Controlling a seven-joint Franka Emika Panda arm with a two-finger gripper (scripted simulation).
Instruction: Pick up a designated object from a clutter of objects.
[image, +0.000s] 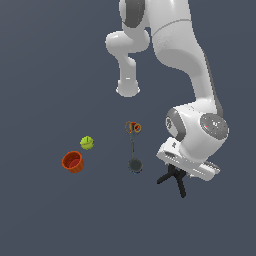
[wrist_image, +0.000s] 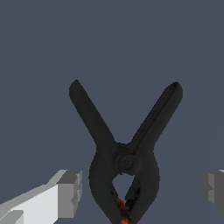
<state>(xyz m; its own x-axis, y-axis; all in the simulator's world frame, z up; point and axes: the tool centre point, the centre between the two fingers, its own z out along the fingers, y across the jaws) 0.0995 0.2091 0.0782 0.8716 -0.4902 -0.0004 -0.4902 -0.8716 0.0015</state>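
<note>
While fingers (wrist_image: 72, 192) spread apart straddle the black clamp (wrist_image: 124, 153), orange-red cup (image: 73, 162) holds nothing visible.

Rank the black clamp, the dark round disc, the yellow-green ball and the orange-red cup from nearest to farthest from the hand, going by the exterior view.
1. Black clamp: directly under the hand, between its open fingers in the wrist view.
2. Dark round disc: just toward the exterior view's left.
3. Yellow-green ball: farther left.
4. Orange-red cup: farthest left, beside the ball.
</note>
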